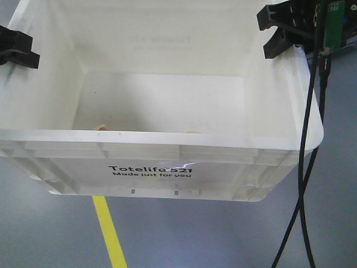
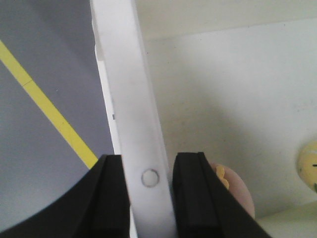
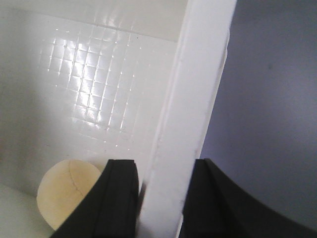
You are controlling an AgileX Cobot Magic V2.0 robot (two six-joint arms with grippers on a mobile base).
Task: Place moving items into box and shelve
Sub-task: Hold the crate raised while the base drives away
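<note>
Both left gripper [image 2: 148, 166] and right gripper [image 3: 163, 171] clamp box [image 1: 67, 162] rims.

The box [image 1: 234, 167] is open on top and most of its floor is bare, leaving room to reach down through the middle and back. Two toys lie by the near wall: a pink toy [image 2: 237, 193] toward the left wall and a yellow toy [image 2: 309, 163] beside it. The left gripper [image 2: 148, 163] clamps the left rim and the right gripper [image 3: 161, 168] clamps the right rim. A cable [image 1: 304, 167] hangs just outside the right wall.

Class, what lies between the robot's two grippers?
The white crate: the left gripper and right gripper clamp its opposite side rims, shown in the front view.
</note>
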